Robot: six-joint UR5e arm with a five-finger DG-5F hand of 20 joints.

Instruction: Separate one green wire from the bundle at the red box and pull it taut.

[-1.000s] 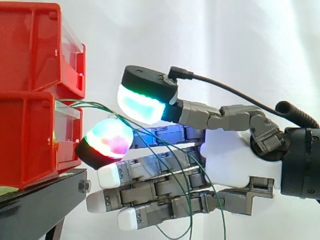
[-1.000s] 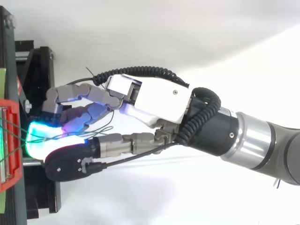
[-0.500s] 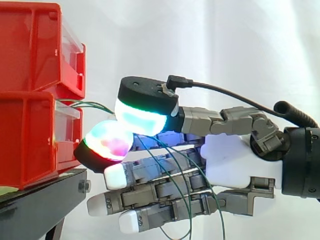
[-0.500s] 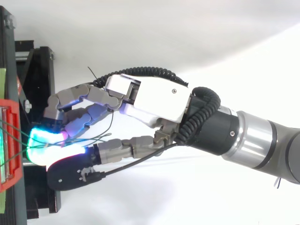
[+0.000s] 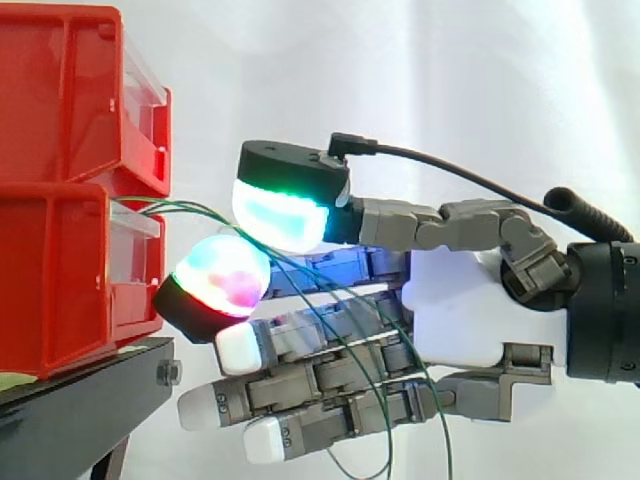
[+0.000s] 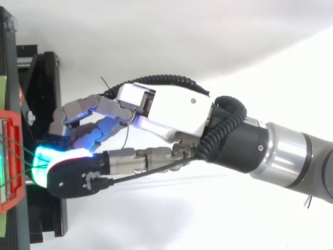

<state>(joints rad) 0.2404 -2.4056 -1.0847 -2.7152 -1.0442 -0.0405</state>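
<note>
My hand [image 5: 455, 310] reaches in from 3 o'clock, fingers pointing toward 9 o'clock at the red bins [image 5: 60, 190], which are stacked on a black stand [image 5: 70, 400] in front of a white curtain [image 5: 420, 80]. The green wires [image 5: 190, 210] come out of the front of the lower bin and run toward 4 o'clock. They pass between my thumb pad [image 5: 280, 215], glowing cyan and green, and the finger pad [image 5: 222, 280] just below it at 7 o'clock, glowing red and magenta. Those two pads are pressed close together on the wires. I cannot tell whether one strand or several are caught there. My other fingers lie straight underneath, near the stand but apart from it. Past the pinch, the wires sag in loose loops across those fingers and drop toward 6 o'clock. From above, my thumb lies over the glowing fingertip just beside the bin's rim [image 6: 11, 117], and the wires cross that rim at 9 o'clock.
</note>
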